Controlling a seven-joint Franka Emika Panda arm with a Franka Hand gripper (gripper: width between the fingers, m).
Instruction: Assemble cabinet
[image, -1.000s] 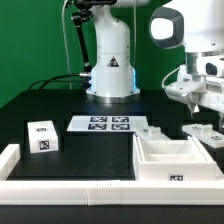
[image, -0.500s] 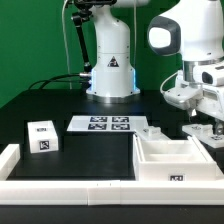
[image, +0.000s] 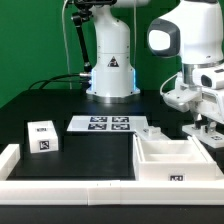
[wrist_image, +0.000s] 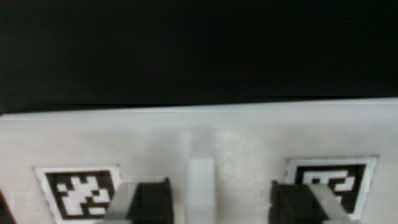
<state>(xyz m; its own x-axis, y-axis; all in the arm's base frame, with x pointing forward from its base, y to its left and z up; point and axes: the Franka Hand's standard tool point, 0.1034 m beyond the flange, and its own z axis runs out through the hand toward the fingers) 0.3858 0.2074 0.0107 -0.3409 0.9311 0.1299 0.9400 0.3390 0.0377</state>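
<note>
The cabinet (image: 165, 150), a white box with inner dividers, stands at the front on the exterior view's right. My gripper (image: 205, 122) hangs just behind it, low over a white tagged part (image: 203, 132). In the wrist view that part (wrist_image: 196, 140) fills the lower half of the frame, with a raised middle rib (wrist_image: 205, 170) and a tag on each side. My gripper (wrist_image: 222, 205) is open. Its dark fingers (wrist_image: 151, 200) stand either side of the rib with gaps to it, so it holds nothing.
A small white tagged block (image: 42, 135) sits on the exterior view's left. The marker board (image: 108, 124) lies in the middle, before the robot base (image: 110, 70). A low white wall (image: 60, 185) runs along the front edge.
The arm has come down and shifted a little, bringing the gripper closer to the white tagged part. Nothing else has moved.
</note>
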